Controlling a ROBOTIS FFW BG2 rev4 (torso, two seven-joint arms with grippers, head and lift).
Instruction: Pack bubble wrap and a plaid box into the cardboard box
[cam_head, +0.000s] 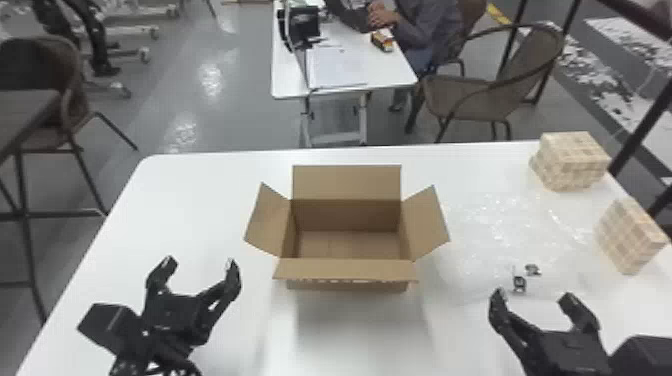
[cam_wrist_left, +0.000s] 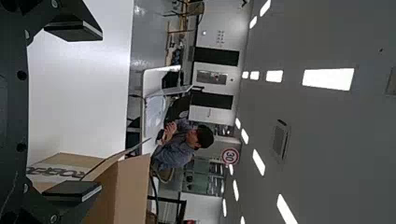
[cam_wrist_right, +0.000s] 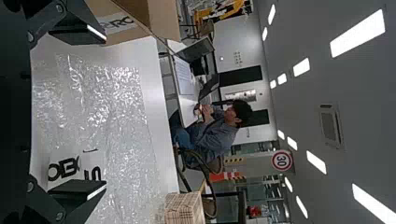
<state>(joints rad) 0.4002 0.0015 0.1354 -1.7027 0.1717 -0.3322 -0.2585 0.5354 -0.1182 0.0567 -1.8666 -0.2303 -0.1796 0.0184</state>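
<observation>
At the left of the bench (cam_head: 195, 210), the left gripper (cam_head: 200, 264) hung over the near part, jaws apart and empty, its arm entering from the bottom edge and the fingers directed forward beside the cardboard box (cam_head: 345, 274). The box stood upright at mid-bench, empty, all four flaps spread. Judged risk: being light and unheld, it could skid or tip if an arm caught a flap. To its right the bubble wrap (cam_head: 505, 225) lay flat and spread out, close to the right flap; the thin film could slip from a shallow pinch, or snag on that flap and spill back out if not bunched first. The right gripper (cam_head: 533, 297) was poised at the wrap's near side, arm coming from the lower right, jaws apart with nothing between them, pointing forward. Farther right, two stacked plaid boxes (cam_head: 575, 160) sat at the far corner and another plaid box (cam_head: 630, 237) by the right edge; a dragged sheet or a wide elbow swing might knock the latter off.
</observation>
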